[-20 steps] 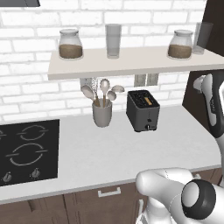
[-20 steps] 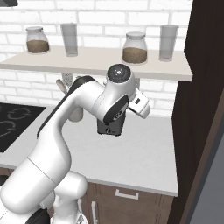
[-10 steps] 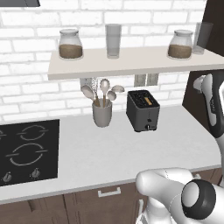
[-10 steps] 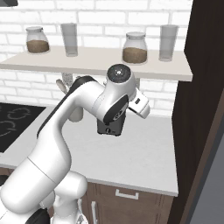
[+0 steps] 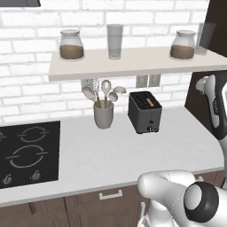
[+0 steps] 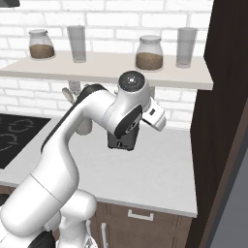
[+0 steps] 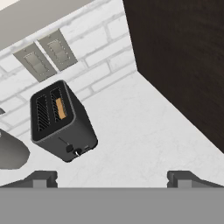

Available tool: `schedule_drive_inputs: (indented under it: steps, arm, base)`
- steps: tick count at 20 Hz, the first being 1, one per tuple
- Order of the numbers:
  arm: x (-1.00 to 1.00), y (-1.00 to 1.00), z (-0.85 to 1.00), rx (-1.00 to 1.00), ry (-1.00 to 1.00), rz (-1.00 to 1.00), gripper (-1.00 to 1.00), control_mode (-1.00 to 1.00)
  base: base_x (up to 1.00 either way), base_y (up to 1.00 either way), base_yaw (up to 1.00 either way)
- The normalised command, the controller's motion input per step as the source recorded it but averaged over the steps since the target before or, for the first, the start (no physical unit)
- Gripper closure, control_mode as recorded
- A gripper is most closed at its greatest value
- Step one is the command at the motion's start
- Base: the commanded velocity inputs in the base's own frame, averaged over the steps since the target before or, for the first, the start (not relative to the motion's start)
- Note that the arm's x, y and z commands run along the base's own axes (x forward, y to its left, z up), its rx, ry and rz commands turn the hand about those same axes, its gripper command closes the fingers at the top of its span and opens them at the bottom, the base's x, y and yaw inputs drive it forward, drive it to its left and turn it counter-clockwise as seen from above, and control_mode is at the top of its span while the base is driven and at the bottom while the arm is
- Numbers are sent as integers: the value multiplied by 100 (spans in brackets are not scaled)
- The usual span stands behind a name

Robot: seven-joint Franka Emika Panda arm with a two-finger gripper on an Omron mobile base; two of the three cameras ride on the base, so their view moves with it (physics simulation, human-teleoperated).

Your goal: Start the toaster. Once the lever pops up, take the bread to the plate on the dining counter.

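You had a white table (image 7: 144,131) against a white brick wall (image 7: 92,48). The toaster (image 7: 61,122) stood upright up-left of your released fingers (image 7: 111,178), bread (image 7: 61,108) in one slot, slots running front-to-back.

Toaster (image 5: 145,111): dark grey, boxy, black two-slot top, upright on the white worktop near the far brick wall. Small round knob low on front. Bread (image 7: 61,108): golden slice seated in one slot.
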Motion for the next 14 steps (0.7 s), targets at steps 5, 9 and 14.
schedule_drive_inputs:
  steps: [5, 9, 14]
  arm:
    - [0, 0, 0, 0, 0, 0, -100, -100]
    - [0, 0, 0, 0, 0, 0, -100, -100]
    - [0, 0, 0, 0, 0, 0, -100, -100]
  base:
    - [0, 0, 0]
    - [0, 0, 0]
    - [0, 0, 0]
